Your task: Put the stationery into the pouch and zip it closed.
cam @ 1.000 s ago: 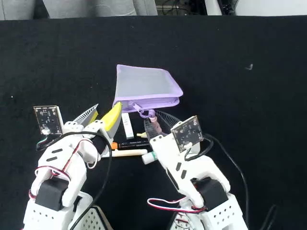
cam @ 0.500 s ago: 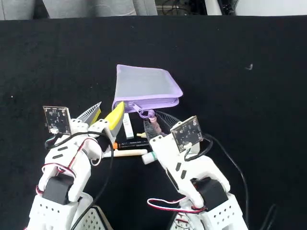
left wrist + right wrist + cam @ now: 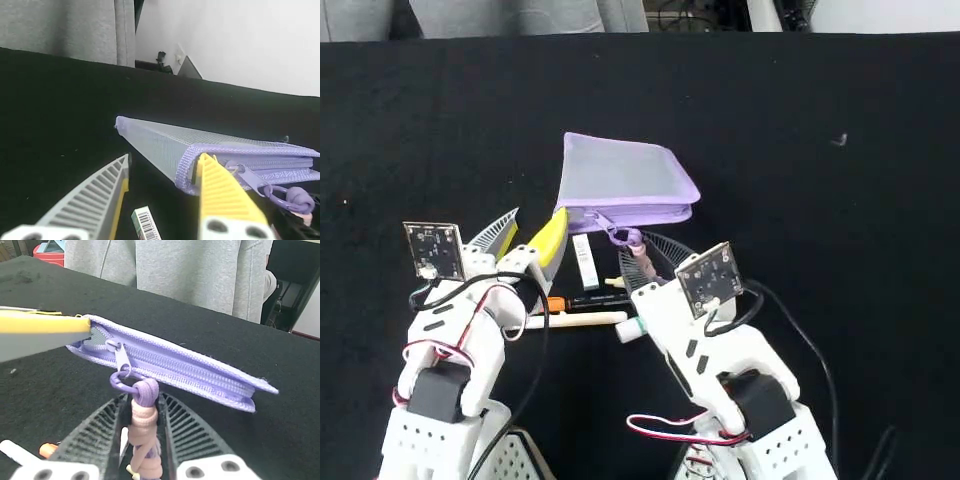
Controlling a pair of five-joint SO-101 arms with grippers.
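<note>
Purple pouch (image 3: 625, 180) — right fingers (image 3: 190, 432) pinch its cord (image 3: 144, 420); left fingers (image 3: 220, 195) spread at its corner.

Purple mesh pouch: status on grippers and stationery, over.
Right gripper shut on pink-purple zipper cord. Left gripper open, yellow finger at purple mesh pouch corner. Pens lie on black table, outside pouch.
</note>
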